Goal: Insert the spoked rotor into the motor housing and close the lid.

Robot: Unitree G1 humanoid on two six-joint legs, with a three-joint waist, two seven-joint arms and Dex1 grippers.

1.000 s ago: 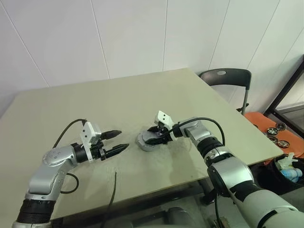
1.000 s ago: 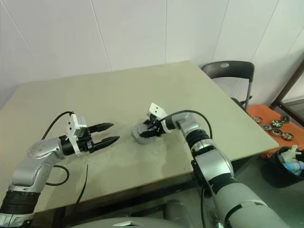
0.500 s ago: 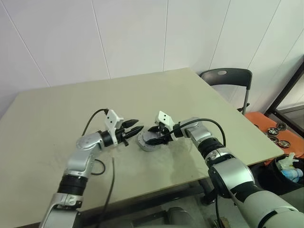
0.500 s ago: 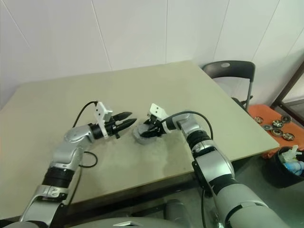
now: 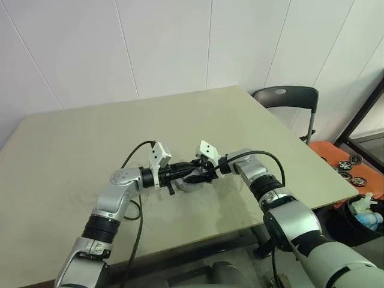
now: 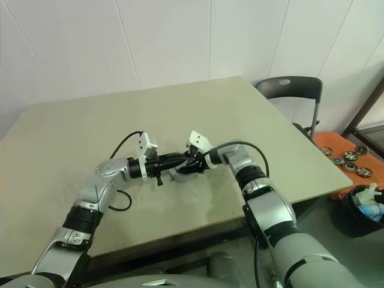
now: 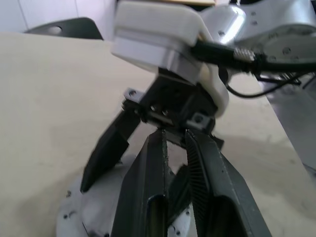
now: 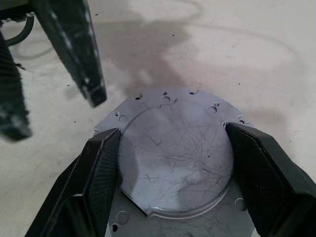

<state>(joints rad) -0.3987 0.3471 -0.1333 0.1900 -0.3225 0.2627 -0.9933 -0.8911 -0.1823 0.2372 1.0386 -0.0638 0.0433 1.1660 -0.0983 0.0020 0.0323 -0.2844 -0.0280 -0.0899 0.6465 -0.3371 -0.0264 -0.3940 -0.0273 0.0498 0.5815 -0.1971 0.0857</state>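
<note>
The motor housing lies on the table as a round silver-grey part, showing a flat scratched face and a flange with small holes. My right gripper is shut on it, one black finger against each side of the raised round part. My left gripper is shut with nothing between its fingers. It reaches in level from the left, its tips just over the housing and close to the right gripper. The spoked rotor and the lid are out of view.
A dark chair stands past the table's far right corner. An orange tray with wheel-like parts and a bin are on the floor to the right. A black cable hangs by my left arm.
My left gripper has swung right across the table to the housing and closed its fingers. The right gripper and the housing have stayed in place.
</note>
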